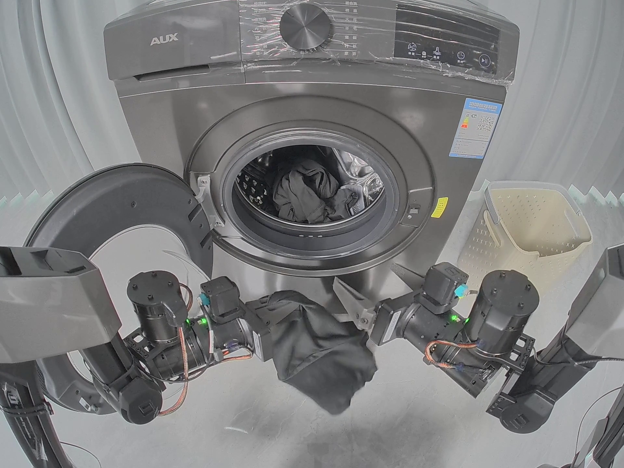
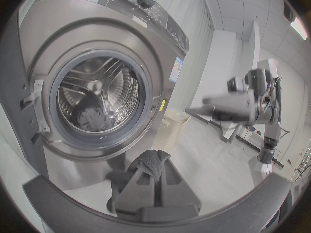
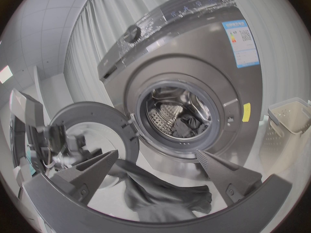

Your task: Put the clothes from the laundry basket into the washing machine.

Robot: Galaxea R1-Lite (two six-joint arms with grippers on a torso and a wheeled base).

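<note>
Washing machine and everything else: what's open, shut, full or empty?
Washing machine door, swung wide open.
Drum, holding dark clothes.
Laundry basket, looks empty.
Left end effector, shut on dark garment hanging before the machine.
Right end effector, open, holding nothing.

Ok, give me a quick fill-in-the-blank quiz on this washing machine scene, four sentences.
1. Of the two grippers, the ____ one holds the garment.
2. The right gripper is ____ and empty.
3. Dark clothes lie inside the machine's ____.
4. The basket stands on the floor at the machine's ____ side.

Missing words: left, open, drum, right.
</note>
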